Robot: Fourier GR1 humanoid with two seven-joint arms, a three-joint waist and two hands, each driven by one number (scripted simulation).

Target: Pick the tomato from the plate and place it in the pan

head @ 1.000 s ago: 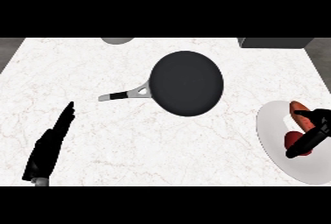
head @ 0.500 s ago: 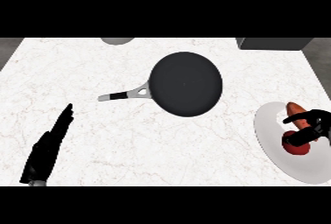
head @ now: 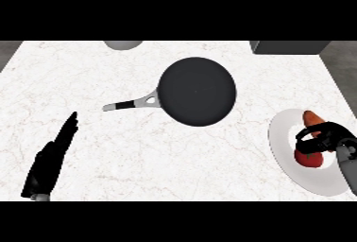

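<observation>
Closest in, low on the left side, the left hand (head: 49, 165) is lying flat over the white marbled surface (head: 105, 142), fingers straight and together, pointing away up the surface. It's holding nothing and is well apart from everything else.

Over on the right side, the right hand (head: 322, 138) is down over the plate (head: 284, 142), which sits right at the edge of the view. Its fingers are curled around the tomato (head: 309, 156), so it's clamped on it. Red shows below the fingers and a bit of orange-red pokes out just above them too; can't tell if that upper bit is part of the same tomato or a separate thing. The tomato looks to be on the plate or just above it, I can't tell which.

Further out, up and to the left of the right hand, is the pan (head: 197, 91), dark and round, with its handle (head: 131, 104) sticking out toward the left hand's side. It's well apart from both hands.

Past the pan, at the far edge, there's a grey round thing (head: 123, 44) beyond the left hand and a dark box (head: 289, 47) beyond the right hand, both cut off.
</observation>
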